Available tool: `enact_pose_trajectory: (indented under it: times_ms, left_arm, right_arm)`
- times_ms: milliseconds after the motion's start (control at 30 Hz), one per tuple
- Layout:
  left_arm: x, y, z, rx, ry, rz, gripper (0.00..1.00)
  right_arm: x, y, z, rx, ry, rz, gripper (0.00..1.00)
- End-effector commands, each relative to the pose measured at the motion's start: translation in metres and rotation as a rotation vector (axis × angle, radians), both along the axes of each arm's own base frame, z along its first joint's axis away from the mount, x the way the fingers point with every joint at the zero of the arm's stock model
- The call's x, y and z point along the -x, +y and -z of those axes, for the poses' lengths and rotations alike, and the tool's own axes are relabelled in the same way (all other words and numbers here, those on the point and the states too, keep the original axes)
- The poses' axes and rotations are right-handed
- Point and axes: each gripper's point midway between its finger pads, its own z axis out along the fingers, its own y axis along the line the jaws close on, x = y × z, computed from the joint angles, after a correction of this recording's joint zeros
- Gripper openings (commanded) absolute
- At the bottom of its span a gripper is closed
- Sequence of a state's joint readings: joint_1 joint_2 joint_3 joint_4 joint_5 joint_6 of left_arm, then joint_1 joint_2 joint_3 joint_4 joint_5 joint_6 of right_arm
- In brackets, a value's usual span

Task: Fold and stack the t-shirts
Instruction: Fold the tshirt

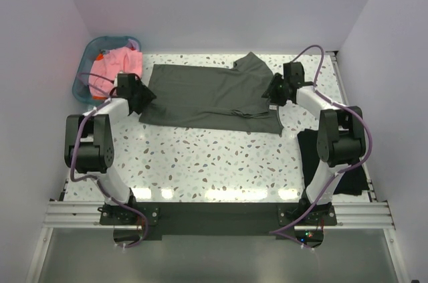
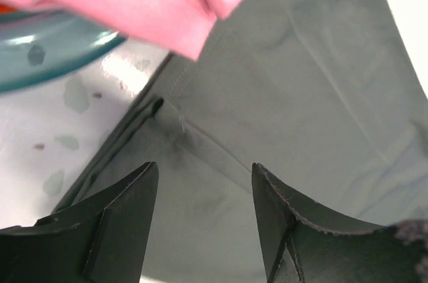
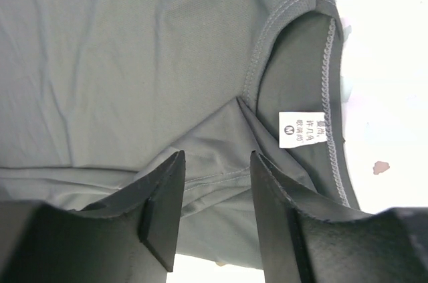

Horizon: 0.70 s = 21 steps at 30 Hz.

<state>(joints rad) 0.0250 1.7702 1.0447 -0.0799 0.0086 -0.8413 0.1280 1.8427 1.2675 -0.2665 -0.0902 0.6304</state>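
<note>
- Basket sits at the table's far left corner, just beside the shirt spread on the table.
- Pink shirt is bunched inside the basket, with one edge hanging over the rim in the left wrist view.
- Left gripper is at the left edge of the olive shirt, near the basket. Its jaws are wide apart over a folded hem corner, with nothing pinched between them.
- Olive shirt lies spread flat across the far middle of the table, with its neck end to the right and one sleeve sticking out toward the back.
- Right gripper is at the neck end of the olive shirt. Its jaws are parted just beside the collar and are not closed on any cloth.
- Label is white and sits inside the collar, right of the fingers.
- Black shirt lies at the right table edge, partly under the right arm, apart from the olive shirt.
</note>
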Motion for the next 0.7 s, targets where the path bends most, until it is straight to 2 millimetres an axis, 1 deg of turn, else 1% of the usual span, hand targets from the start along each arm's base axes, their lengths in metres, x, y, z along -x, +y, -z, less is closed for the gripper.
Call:
enact_pose_trajectory:
  times_ms: [0,33,67,100,133,167,200,233,267,300,400,533,667]
  left_arm:
    - [0.000,0.003,-0.041,-0.002,-0.120,-0.014,0.63]
    - [0.006,0.008,-0.048,-0.021,-0.127,-0.039,0.63]
    - [0.016,0.008,-0.040,-0.021,-0.104,-0.050,0.61]
    - [0.021,0.010,-0.039,-0.017,-0.100,-0.076,0.58]
    - [0.025,0.005,-0.045,-0.014,-0.119,-0.071,0.57]
    - [0.033,0.005,-0.037,-0.016,-0.104,-0.077,0.56]
    - [0.035,0.006,-0.036,-0.015,-0.106,-0.087,0.53]
    - [0.038,0.006,-0.038,-0.017,-0.111,-0.091,0.52]
    - [0.042,-0.005,-0.033,-0.012,-0.102,-0.063,0.52]
    - [0.043,-0.010,-0.032,-0.010,-0.102,-0.050,0.50]
    - [0.048,-0.019,-0.026,-0.005,-0.092,-0.024,0.49]
    - [0.054,-0.022,-0.017,-0.001,-0.071,-0.013,0.46]
    - [0.054,-0.026,-0.016,0.000,-0.068,-0.005,0.46]
  right_arm:
    - [0.002,-0.003,-0.025,0.065,-0.076,-0.002,0.48]
    - [0.008,0.007,-0.027,0.076,-0.082,-0.026,0.48]
    - [0.013,0.012,-0.026,0.081,-0.083,-0.039,0.48]
    - [0.017,0.018,-0.031,0.075,-0.098,-0.049,0.48]
    - [0.027,0.025,-0.022,0.083,-0.083,-0.063,0.46]
    - [0.029,0.031,-0.022,0.073,-0.092,-0.064,0.46]
    - [0.035,0.034,-0.014,0.071,-0.076,-0.069,0.46]
    - [0.038,0.044,-0.012,0.064,-0.074,-0.083,0.46]
    - [0.039,0.048,-0.009,0.066,-0.073,-0.087,0.45]
    - [0.041,0.052,-0.002,0.068,-0.060,-0.093,0.46]
    - [0.043,0.067,0.009,0.065,-0.046,-0.117,0.46]
    - [0.043,0.077,0.016,0.065,-0.032,-0.125,0.47]
    - [0.044,0.082,0.025,0.063,-0.017,-0.122,0.48]
